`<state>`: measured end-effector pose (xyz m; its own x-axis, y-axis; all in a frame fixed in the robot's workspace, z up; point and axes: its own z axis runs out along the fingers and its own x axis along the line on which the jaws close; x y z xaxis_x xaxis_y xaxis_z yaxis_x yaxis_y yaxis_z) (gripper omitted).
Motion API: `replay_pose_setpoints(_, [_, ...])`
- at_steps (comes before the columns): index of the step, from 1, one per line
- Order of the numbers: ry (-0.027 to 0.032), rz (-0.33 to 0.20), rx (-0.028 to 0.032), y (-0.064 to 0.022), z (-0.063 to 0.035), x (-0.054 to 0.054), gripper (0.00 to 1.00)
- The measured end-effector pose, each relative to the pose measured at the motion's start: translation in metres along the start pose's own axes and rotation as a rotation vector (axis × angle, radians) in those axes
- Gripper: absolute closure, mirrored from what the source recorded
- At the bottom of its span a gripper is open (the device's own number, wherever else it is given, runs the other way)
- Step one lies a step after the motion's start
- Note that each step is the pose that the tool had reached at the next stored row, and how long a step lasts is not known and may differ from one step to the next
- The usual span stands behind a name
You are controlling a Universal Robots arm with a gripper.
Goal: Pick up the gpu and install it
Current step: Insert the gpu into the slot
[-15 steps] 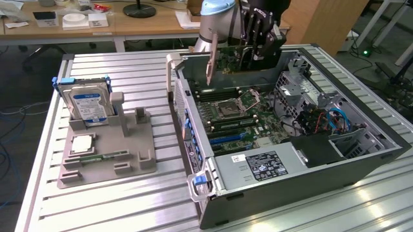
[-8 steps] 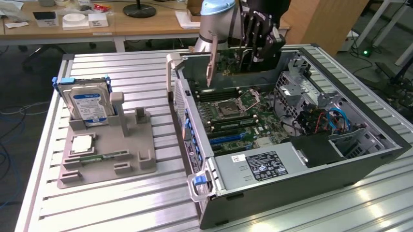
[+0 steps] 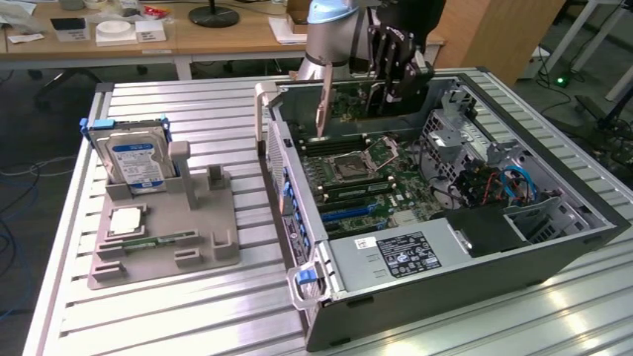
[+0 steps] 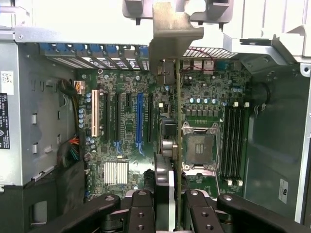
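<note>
One gripper [image 4: 177, 199] is clamping the gpu [image 4: 175, 36] edge-on inside the open computer case [image 3: 445, 297] resting on the bench [image 3: 198, 311]. The card's long axis is running straight out from the gripper, with its bracket [image 3: 324, 111] leading toward the rear slot wall. It is lying parallel to the blue expansion slot [image 4: 139, 121], which sits below and to one side. The card is apparently hanging well above the motherboard [image 4: 204, 102].

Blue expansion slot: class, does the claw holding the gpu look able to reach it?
Probably yes: the case is open, nothing covers the blue expansion slot, and the claw holds the gpu above the motherboard.
</note>
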<state>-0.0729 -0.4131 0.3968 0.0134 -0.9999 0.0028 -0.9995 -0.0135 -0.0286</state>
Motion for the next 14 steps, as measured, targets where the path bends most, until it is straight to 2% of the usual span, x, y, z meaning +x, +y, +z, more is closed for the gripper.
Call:
replay_pose_setpoints(11, [0.0002, 0.004, 0.0019, 0.0004, 0.0124, 0.000, 0.72])
replay_pose_setpoints(14, [0.0030, 0.011, 0.0045, 0.0005, 0.0142, 0.000, 0.72])
